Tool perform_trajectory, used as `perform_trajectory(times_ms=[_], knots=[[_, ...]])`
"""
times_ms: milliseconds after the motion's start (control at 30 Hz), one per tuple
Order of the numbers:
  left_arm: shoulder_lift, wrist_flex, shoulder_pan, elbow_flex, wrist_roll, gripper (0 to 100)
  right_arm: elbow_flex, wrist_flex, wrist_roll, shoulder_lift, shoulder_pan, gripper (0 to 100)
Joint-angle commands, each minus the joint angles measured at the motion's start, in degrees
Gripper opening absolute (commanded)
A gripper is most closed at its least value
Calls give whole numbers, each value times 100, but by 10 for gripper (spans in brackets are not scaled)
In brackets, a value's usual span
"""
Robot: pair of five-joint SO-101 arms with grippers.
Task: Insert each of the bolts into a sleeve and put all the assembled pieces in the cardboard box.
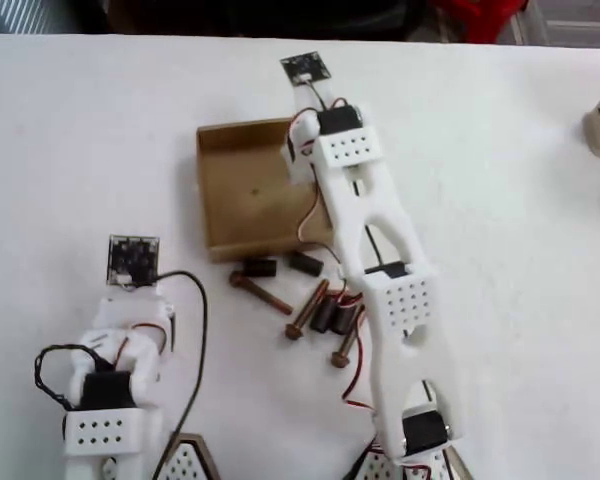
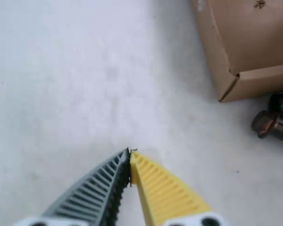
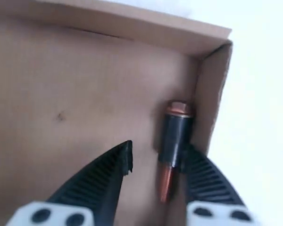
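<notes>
Right gripper [image 3: 158, 157], jaws apart, in cardboard box [image 3: 61, 84] corner, sleeved bolt [image 3: 175, 132] between them. Left gripper [image 2: 130, 157] jaws together. Loose bolts [image 1: 260, 292] and sleeves [image 1: 259, 267] beside box, some under the right arm.

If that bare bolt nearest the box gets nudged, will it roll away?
Probably yes: the bolt has a round shank, though its wider head should curve its path. It looks like metal, so it is likely stiff and heavy for its size.

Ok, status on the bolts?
Left gripper shut, off the box. Right gripper open in the box, one sleeved bolt lying by a wall. Loose bolts, sleeves on the table. Nothing in the way.
</notes>
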Motion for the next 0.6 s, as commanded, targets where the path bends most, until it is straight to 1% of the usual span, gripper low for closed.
perform_trajectory(times_ms=[0,33,67,167,300,433,567], knots=[[-75,-26,-57,-44,-35,23,-949,734,79,-145,31,41],[-75,-26,-57,-44,-35,23,-1204,971,79,-145,31,18],[-75,-26,-57,-44,-35,23,-1459,1218,79,-145,22,15],[-75,-26,-57,-44,-35,23,-2163,1895,79,-145,22,33],[-75,-26,-57,-44,-35,23,-2541,1956,79,-154,145,16],[-75,-26,-57,-44,-35,23,-2338,1965,79,-435,224,17],[-75,-26,-57,-44,-35,23,-1371,1956,79,-1244,207,17]])
